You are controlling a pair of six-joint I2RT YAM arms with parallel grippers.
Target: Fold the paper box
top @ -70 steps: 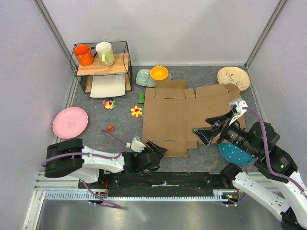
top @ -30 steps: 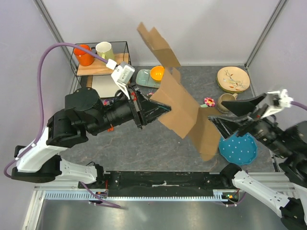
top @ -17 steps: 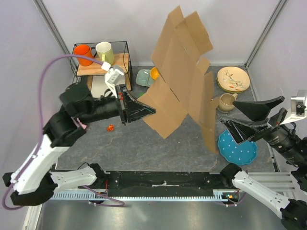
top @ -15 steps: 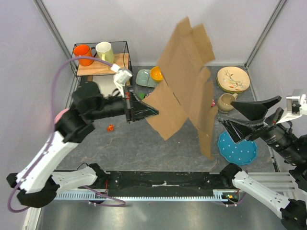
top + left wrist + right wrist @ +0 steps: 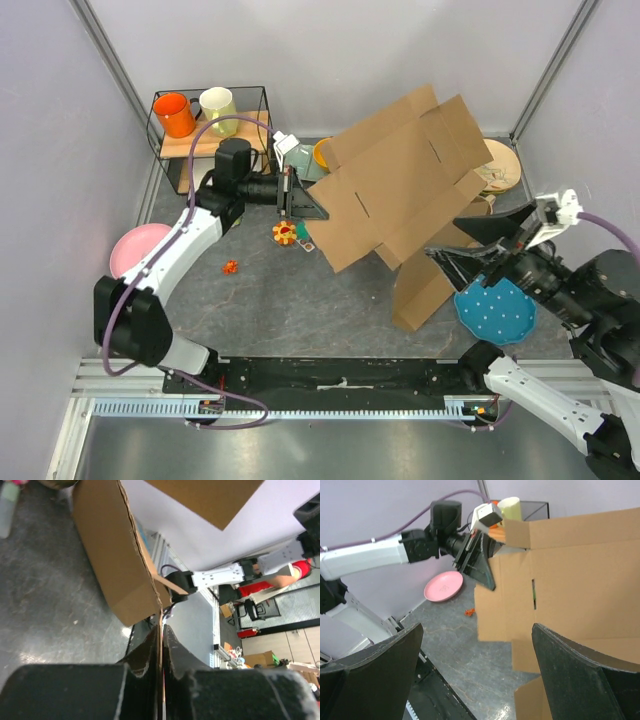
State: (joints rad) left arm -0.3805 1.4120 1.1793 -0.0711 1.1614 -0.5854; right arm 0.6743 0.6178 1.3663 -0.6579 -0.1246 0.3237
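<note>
The paper box, a big flat brown cardboard sheet with flaps and slits, is held tilted in the air over the middle of the table. One flap hangs down to the table top. My left gripper is shut on the sheet's left edge. In the left wrist view that thin edge is pinched between the two dark fingers. My right gripper stands wide open by the sheet's lower right, with nothing in it. From the right wrist, the cardboard fills only the right part of the view beyond the spread fingers.
A wire rack at the back left carries an orange mug and a cream mug. A pink plate lies left, a blue dotted plate under my right arm, a beige plate back right. Small toys lie near the left gripper.
The left arm has stretched toward the back with the box in its grip, and the sheet has swung from nearly upright to a flatter tilt. The right gripper stayed open and moved closer.
</note>
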